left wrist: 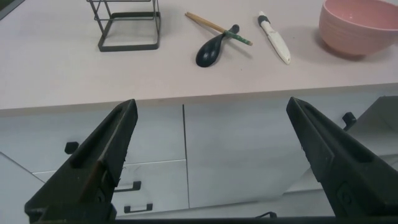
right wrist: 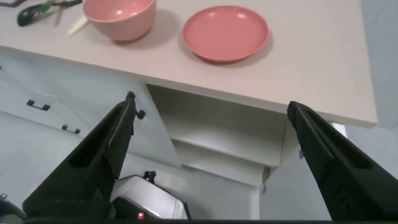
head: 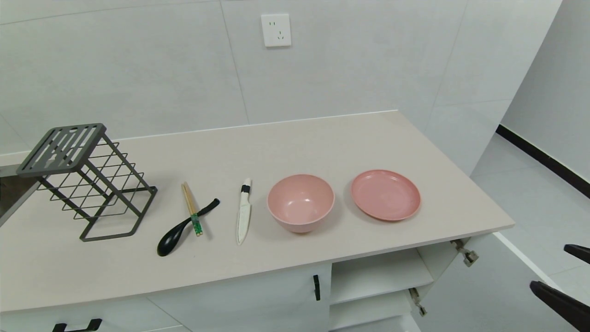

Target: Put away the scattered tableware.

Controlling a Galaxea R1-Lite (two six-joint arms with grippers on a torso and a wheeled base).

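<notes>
On the beige counter lie, in a row, wooden chopsticks, a black spoon crossing them, a white knife, a pink bowl and a pink plate. My left gripper hangs open in front of the counter's edge, below the spoon and knife. My right gripper is open too, held off the counter's right front corner, above the floor. It faces the plate and bowl. Both grippers hold nothing.
A dark wire rack stands at the counter's left end. Under the plate a cabinet is open, showing white shelves. Closed white doors and drawers with black handles run left of it. A tiled wall backs the counter.
</notes>
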